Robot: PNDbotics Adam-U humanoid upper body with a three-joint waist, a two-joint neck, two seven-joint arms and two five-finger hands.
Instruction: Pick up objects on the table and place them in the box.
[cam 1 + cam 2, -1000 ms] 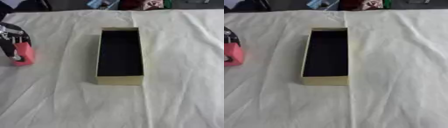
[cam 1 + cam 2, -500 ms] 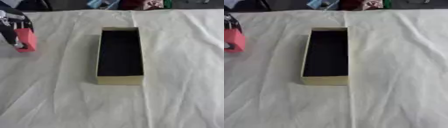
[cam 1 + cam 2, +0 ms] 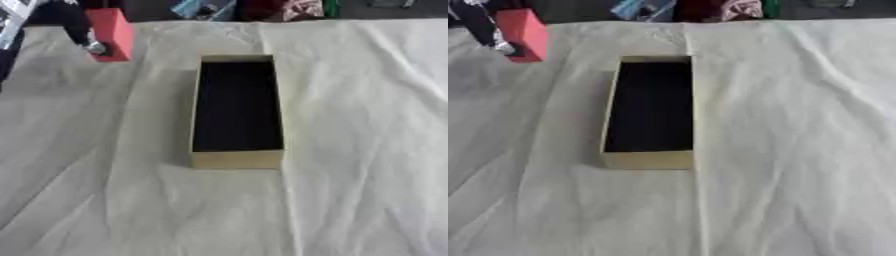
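Left robot hand (image 3: 74, 30) gripping red block (image 3: 112, 34) at surface's far-left corner | box (image 3: 236, 159) lying rightward — long axis running near-to-far | right robot hand showing nowhere.

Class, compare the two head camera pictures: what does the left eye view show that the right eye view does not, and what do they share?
Only the left eye view shows a pale arm segment at its top left corner. The right eye view adds nothing of its own. Both show the left hand curled round the red block, left of and beyond the open, dark-lined box, on the white cloth.
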